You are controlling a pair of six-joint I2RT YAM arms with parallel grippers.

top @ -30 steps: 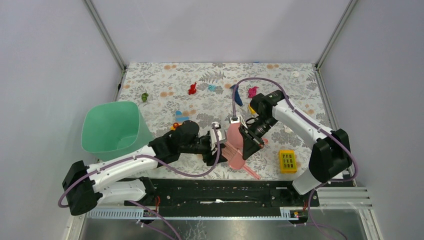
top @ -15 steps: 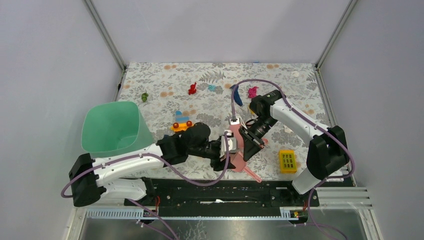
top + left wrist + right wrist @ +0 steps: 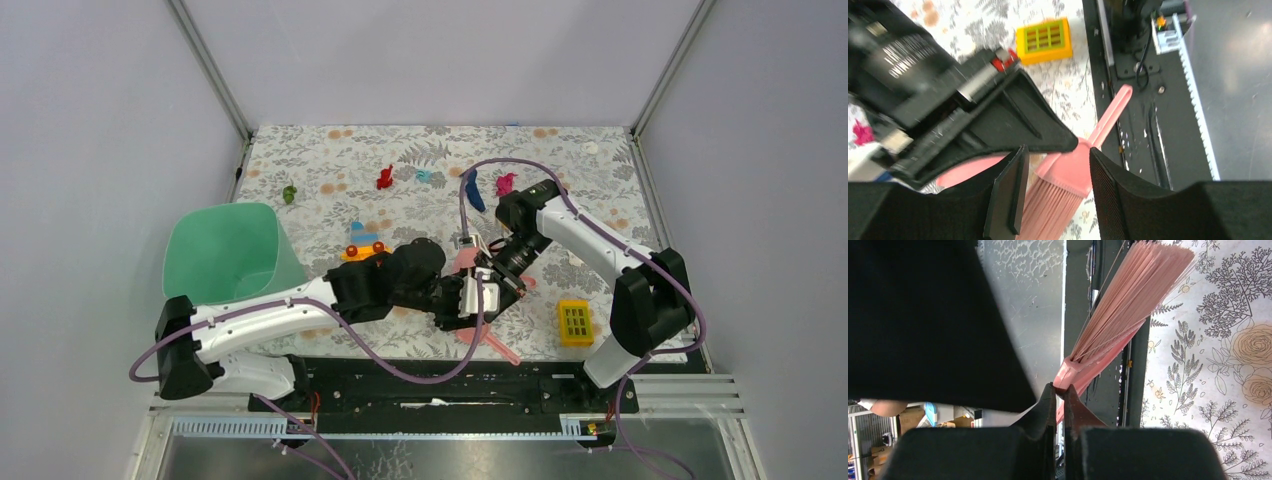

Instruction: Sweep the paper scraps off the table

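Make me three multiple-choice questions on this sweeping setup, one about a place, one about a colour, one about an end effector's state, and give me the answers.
1. Where on the table does the yellow block lie?
A. at the far edge
B. near the near right corner
C. in the far left corner

2. What colour is the bin?
A. pink
B. yellow
C. green

3. How is the left end effector?
A. open, astride the head of the pink brush
B. shut on a scrap
C. out of view

Answers:
1. B, because the top view shows the block on the near right part of the table.
2. C, because its walls are mint green.
3. A, because the left wrist view shows its fingers apart with the brush between them.
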